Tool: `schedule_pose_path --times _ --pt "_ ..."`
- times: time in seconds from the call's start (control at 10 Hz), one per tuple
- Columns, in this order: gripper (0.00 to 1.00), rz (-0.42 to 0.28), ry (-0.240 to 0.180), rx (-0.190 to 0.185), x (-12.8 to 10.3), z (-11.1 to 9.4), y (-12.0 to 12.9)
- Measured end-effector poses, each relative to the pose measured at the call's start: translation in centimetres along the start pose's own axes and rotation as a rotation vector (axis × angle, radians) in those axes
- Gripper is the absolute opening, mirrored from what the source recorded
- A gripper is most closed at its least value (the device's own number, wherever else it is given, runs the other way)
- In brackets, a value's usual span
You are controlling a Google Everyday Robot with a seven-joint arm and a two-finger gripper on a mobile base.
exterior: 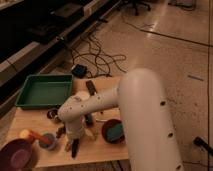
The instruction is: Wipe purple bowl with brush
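Wooden boards make up the bench, and a green tray sits at its far left corner; everything else is placed from that tray. Well in front of the tray, at the near left corner, lies the purple bowl, upright, dark at the rim and lighter violet inside, partly cut off by the edge of the view. Between the tray and that bowl, a little to the right, stands a small grey-blue cup, and a red-handled tool with a yellow tip reaches from it toward the left. Just off the tray's right side lies a short black bar. Farther right of the tray and nearer the front sits a reddish-brown bowl with a teal inside. A thick white arm comes in from the right front, covers the bench's right end, stretches left toward the tray's near right corner and bends downward there. The gripper points down in front of that corner, close to the bench's front edge, just right of the cup and well apart from the purple bowl. A slim black shape at its tip looks like the brush, aimed at the front edge. The jaws stand wide, not closed on it. Beyond the tray, black cables trail over the floor.
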Motion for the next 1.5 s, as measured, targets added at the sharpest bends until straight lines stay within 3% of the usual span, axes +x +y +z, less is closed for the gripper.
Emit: schedule_pose_path --times 0.4,0.6,0.9,1.0,1.2,1.5 --pt "0.15 -0.002 0.004 0.007 0.1 -0.8 0.0" --pt "0.01 -0.002 -0.001 -0.001 0.0 -1.2 0.0" --pt "0.0 0.001 -0.005 0.005 0.0 -1.4 0.3" --pt "0.0 -0.001 -0.008 0.035 0.0 -2.3 0.7" --pt "0.0 0.006 0.001 0.085 -0.5 -5.7 1.5" --pt "0.0 -0.038 0.067 0.162 -2.0 -13.0 2.7"
